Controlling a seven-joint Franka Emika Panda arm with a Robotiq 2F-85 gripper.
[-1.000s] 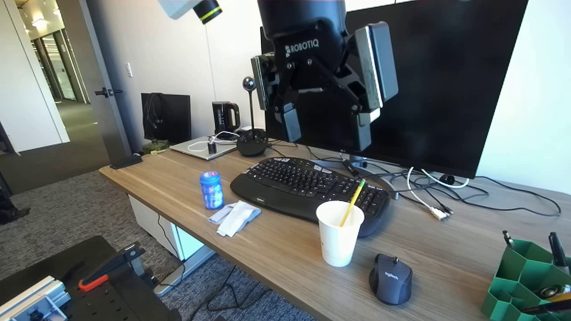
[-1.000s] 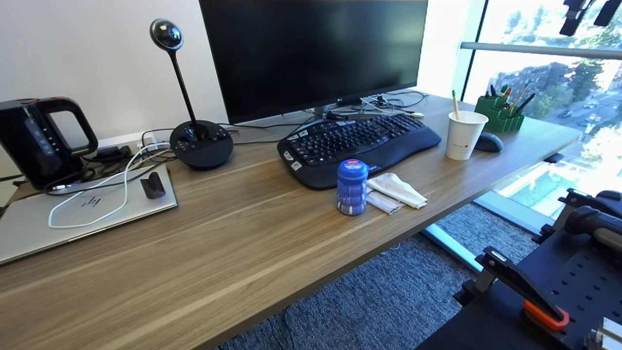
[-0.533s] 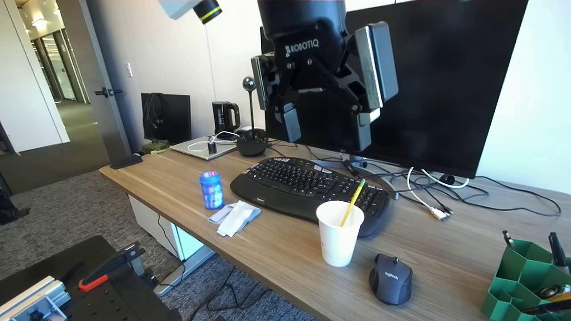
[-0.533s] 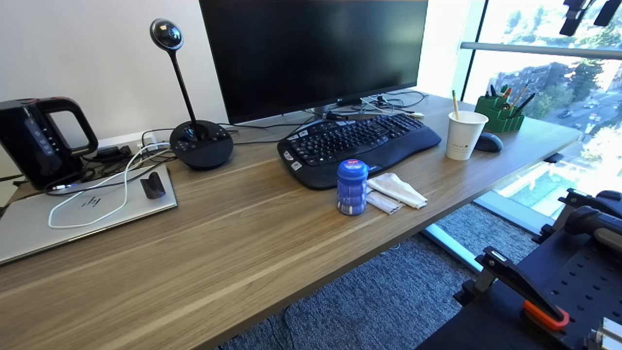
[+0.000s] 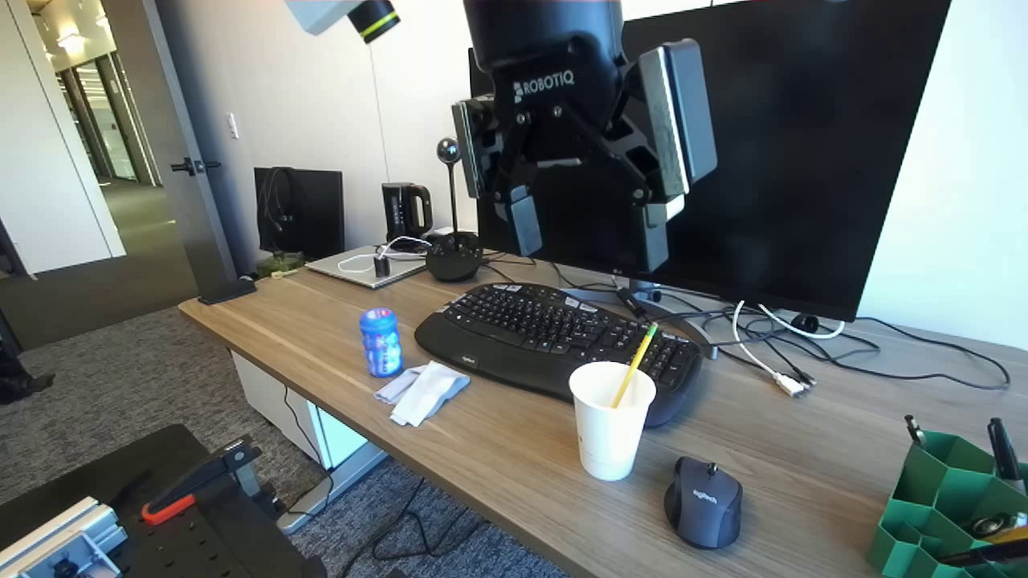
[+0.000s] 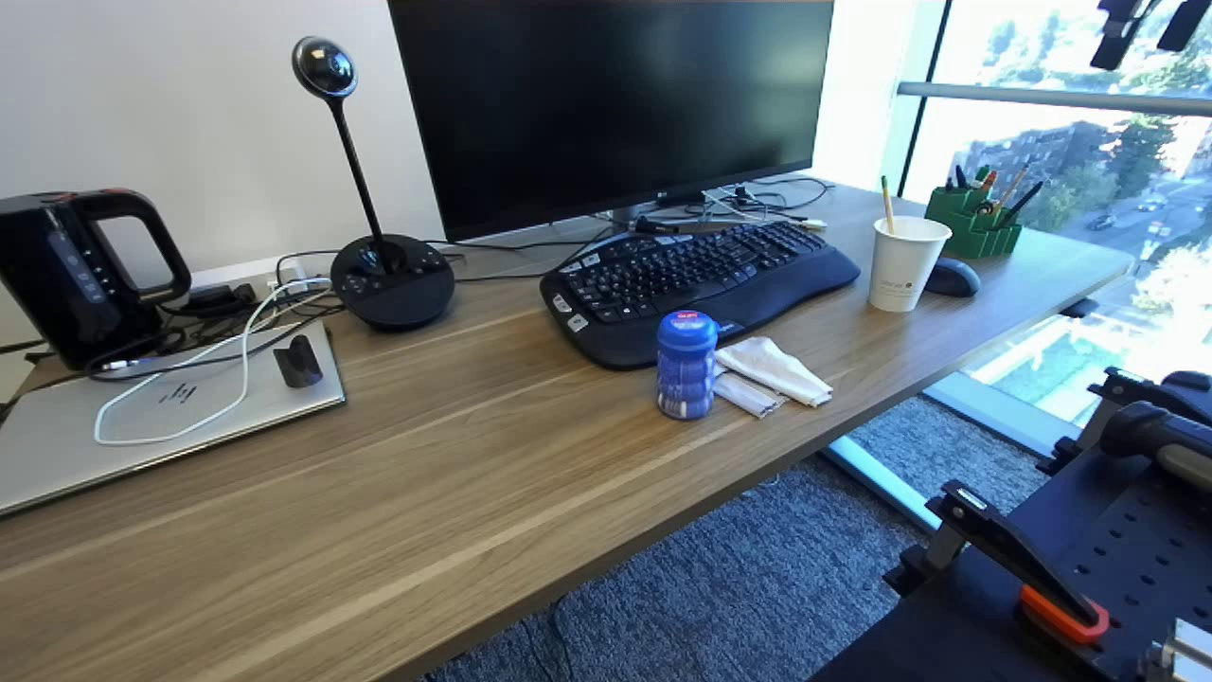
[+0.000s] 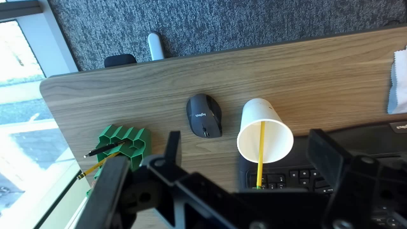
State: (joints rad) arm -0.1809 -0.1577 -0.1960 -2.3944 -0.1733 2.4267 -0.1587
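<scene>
Bright daylight reaches me from the large clear-glass window (image 7: 19,152), left of my end effector (image 7: 244,140) in the wrist view; it burns out nearly white. The brown wood-grain worktop (image 7: 334,70) beneath is well lit, with soft, faint shadows. My black fingers (image 7: 327,156) look dark and slightly blurred there. In an exterior view, far from my end effector, the glossy black kettle (image 6: 66,284) leans, stretched by wide-angle distortion.

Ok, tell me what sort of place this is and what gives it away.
Most likely an office workstation: a large LG monitor stands behind a curved Logitech keyboard, and a closed HP laptop lies farther along the same wood-grain desk.
</scene>
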